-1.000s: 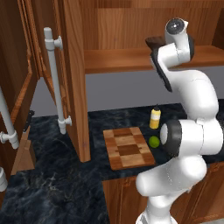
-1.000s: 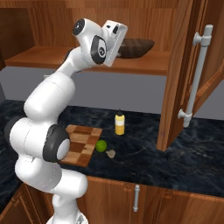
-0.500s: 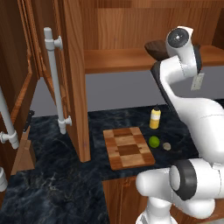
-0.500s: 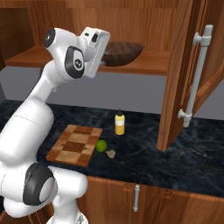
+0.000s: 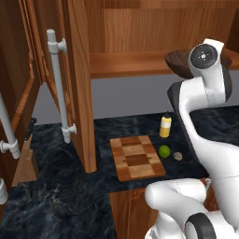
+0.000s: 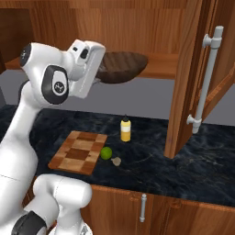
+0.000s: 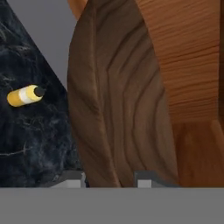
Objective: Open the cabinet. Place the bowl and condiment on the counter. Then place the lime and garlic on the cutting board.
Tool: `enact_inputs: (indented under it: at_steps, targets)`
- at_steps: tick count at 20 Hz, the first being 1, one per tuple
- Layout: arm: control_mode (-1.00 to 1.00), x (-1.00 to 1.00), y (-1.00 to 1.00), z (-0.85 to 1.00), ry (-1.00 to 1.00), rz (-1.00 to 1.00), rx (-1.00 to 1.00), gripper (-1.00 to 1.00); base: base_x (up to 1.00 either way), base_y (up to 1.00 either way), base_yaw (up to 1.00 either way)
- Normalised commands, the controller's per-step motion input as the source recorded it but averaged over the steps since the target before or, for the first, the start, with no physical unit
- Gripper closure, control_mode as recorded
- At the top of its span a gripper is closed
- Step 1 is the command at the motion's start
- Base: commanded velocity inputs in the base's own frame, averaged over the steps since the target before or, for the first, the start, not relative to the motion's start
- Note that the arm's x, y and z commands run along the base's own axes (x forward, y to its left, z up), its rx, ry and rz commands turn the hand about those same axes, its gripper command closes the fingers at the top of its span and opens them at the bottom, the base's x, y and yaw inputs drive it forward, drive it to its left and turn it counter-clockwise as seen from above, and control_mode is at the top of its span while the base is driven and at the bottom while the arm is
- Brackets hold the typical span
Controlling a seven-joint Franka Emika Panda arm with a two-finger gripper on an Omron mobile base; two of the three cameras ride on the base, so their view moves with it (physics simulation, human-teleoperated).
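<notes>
Cabinet (image 6: 183, 78) open, bottle (image 6: 125, 130) on counter (image 6: 197, 165); gripper (image 7: 109, 179) grasping bowl (image 6: 120, 66) at shelf; lime (image 6: 106, 153), garlic (image 6: 116, 161) off board (image 6: 78, 152).

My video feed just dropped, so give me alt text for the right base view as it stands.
The white arm's gripper grips the rim of the dark brown bowl at the open cabinet's shelf. Below on the black counter, the yellow condiment stands upright, with the lime and garlic beside the cutting board.
</notes>
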Motion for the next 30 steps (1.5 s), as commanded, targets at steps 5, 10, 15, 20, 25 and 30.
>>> enact_inputs:
  at_steps: [5, 10, 15, 20, 25, 30]
  targets:
    - [-1.00, -1.00, 0.01, -0.10, 0.00, -0.04, 0.04, 1.00, 0.00, 0.00, 0.00]
    - [-1.00, -1.00, 0.00, -0.47, 0.00, 0.00, 0.05, 1.00, 0.00, 0.00, 0.00]
    - [-1.00, -1.00, -0.09, -0.78, 0.05, 0.00, 0.08, 1.00, 0.00, 0.00, 0.00]
    - [-1.00, -0.36, -0.58, -1.00, 0.13, 0.00, 0.08, 1.00, 0.00, 0.00, 0.00]
    - [-1.00, 0.11, -0.95, -0.95, 0.07, 0.02, 0.12, 1.00, 0.00, 0.00, 0.00]
    - [-1.00, 0.40, -0.85, -0.98, 0.07, 0.05, 0.01, 1.00, 0.00, 0.00, 0.00]
